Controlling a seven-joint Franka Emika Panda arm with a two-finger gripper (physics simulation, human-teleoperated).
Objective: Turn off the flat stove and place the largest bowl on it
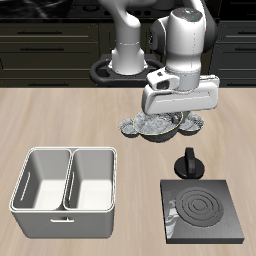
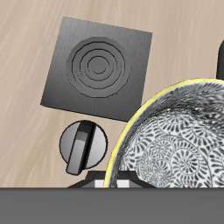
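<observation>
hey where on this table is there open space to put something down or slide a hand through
Bare wood lies between the white two-compartment bin and the flat stove, and in the strip from the bin back to the table's far edge. The stove's dark coil rings carry nothing. It is crowded farther back, where the hand hangs over the cluster of bowls, close to the stove's knob.

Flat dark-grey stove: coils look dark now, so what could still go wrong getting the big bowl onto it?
1. The flat dark-grey stove has its black round knob between it and the bowls; a low carry could hit it.
2. The speckled largest bowl is held by its rim in the gripper, in front of other bowls; carrying it may snag a neighbour.
</observation>
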